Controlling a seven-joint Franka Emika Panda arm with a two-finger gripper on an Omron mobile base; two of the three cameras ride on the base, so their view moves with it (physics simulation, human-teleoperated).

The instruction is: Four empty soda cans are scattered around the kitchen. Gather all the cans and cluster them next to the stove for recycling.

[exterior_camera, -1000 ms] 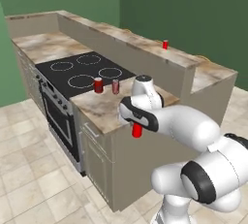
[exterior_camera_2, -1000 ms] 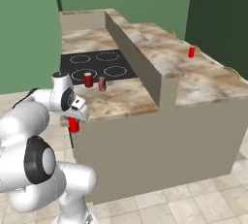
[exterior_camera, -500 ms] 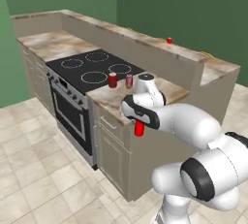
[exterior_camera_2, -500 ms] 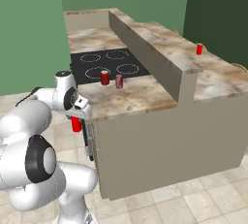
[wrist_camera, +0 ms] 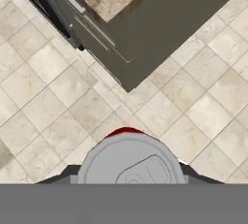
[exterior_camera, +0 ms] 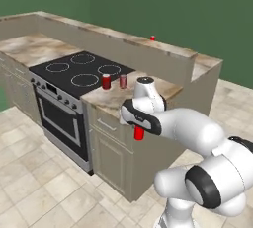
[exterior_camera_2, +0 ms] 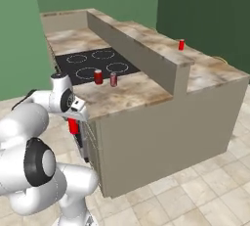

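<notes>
Gripping a red soda can (exterior_camera: 139,133) upright, the gripper (exterior_camera: 139,129) beside the counter (exterior_camera: 148,91) (two cans (exterior_camera: 106,81) atop).

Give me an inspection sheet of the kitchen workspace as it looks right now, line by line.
Surface: tan marbled counter beside the stove, with a raised ledge behind it.
Job's things: black stove; two soda cans upright on the counter by the stove's edge, apart from each other; a third can on the far counter; a fourth, held can hangs below counter height over the floor.
Clutter: nothing seen.
Grippers: gripper shut on the held can, in front of the cabinet.
Cables: nothing seen.
Surroundings: green walls, beige cabinets, beige tiled floor.
</notes>
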